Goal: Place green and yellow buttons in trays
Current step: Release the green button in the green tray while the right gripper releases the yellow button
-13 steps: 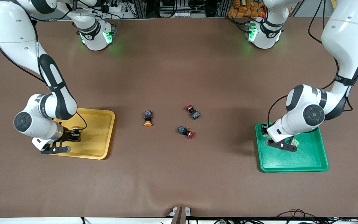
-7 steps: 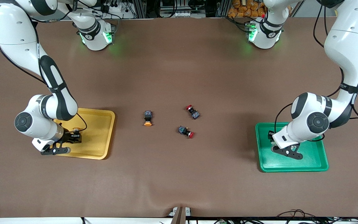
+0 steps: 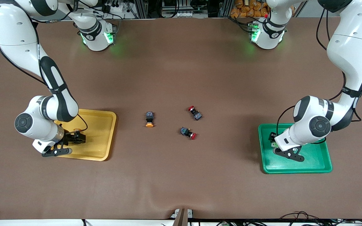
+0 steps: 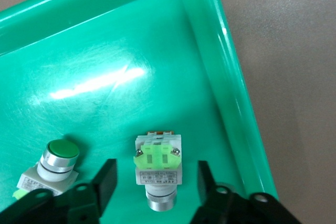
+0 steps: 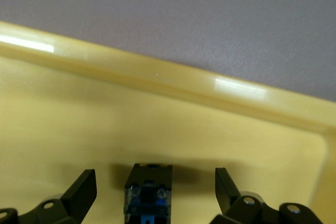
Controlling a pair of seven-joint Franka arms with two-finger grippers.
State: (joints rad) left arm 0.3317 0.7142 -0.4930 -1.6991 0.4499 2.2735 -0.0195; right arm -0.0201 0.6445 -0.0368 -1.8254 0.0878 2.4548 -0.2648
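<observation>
My left gripper (image 4: 156, 181) is open low in the green tray (image 4: 231, 77). A whitish button with a light green part (image 4: 157, 167) lies loose between its fingers (image 4: 106, 181). A second green-capped button (image 4: 59, 157) rests beside it. My right gripper (image 5: 155, 188) is open in the yellow tray (image 5: 157, 80), and a black-bodied button (image 5: 148, 191) lies free between its fingers (image 5: 84, 188). Another yellow-capped button (image 3: 149, 119) lies on the mat mid-table. In the front view the left gripper (image 3: 274, 143) sits over the green tray (image 3: 313, 161) and the right gripper (image 3: 75, 138) over the yellow tray (image 3: 101, 138).
Two red-capped black buttons (image 3: 194, 112) (image 3: 188, 132) lie on the brown mat near the table's middle, beside the loose yellow-capped one. The trays sit at the two ends of the table, each under its arm's wrist.
Both grippers went from shut to open and let go of their buttons in the trays. The left gripper moved across the green tray toward its edge nearest the front camera and came lower.
</observation>
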